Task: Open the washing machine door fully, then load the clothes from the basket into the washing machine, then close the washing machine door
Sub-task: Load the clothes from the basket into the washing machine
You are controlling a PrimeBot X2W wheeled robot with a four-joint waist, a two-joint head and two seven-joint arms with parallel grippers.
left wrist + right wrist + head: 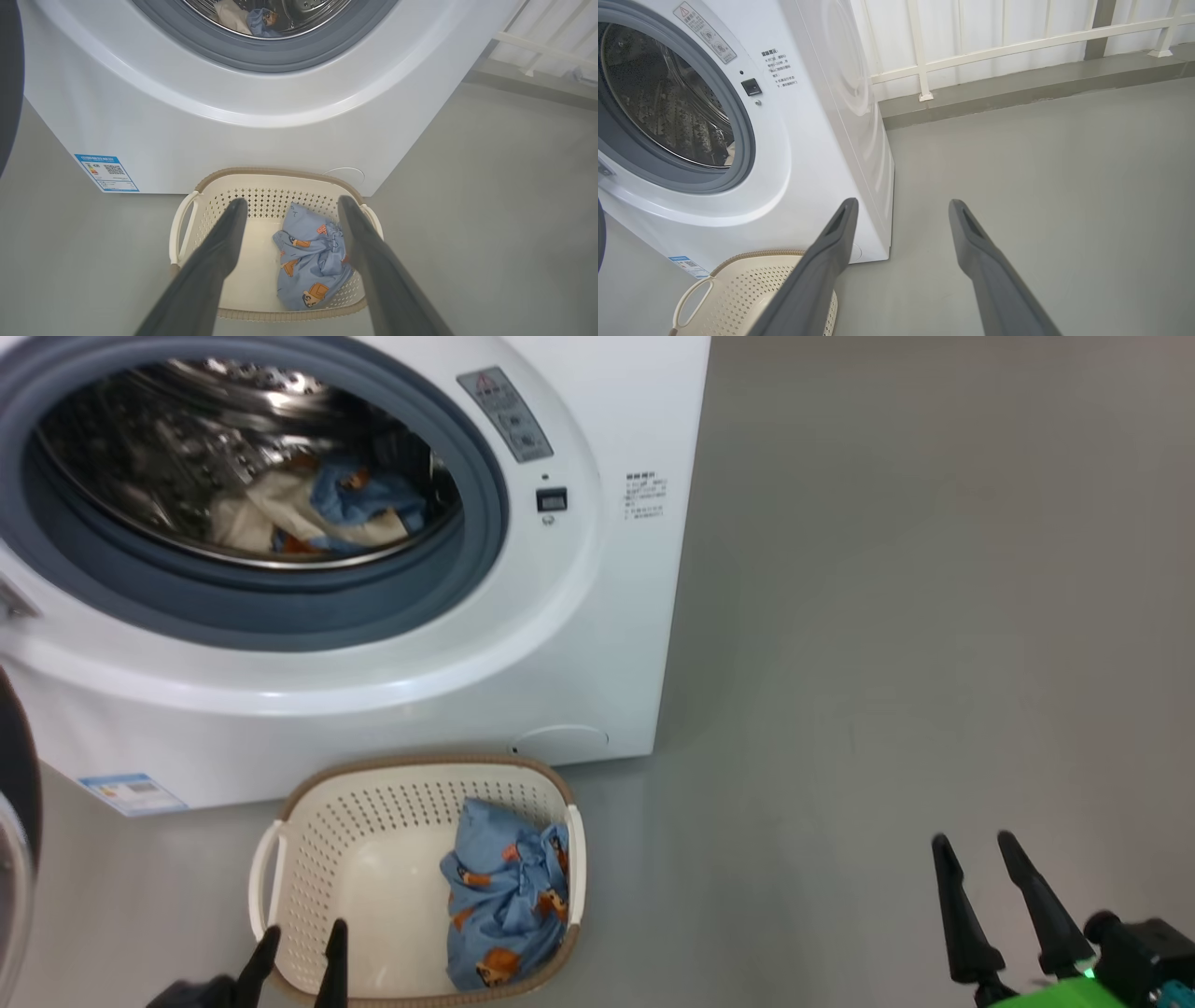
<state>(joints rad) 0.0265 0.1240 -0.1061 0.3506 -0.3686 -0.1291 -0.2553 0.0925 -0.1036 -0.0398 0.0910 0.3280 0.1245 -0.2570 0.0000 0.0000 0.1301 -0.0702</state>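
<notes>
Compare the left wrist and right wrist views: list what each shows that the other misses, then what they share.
Left wrist: the bear cloth lying in the basket, framed by the open left gripper. Right wrist: the warning sticker and small black square on the washer front, plus the open right gripper over the floor. Shared: washer, basket, blue label, floor.
</notes>
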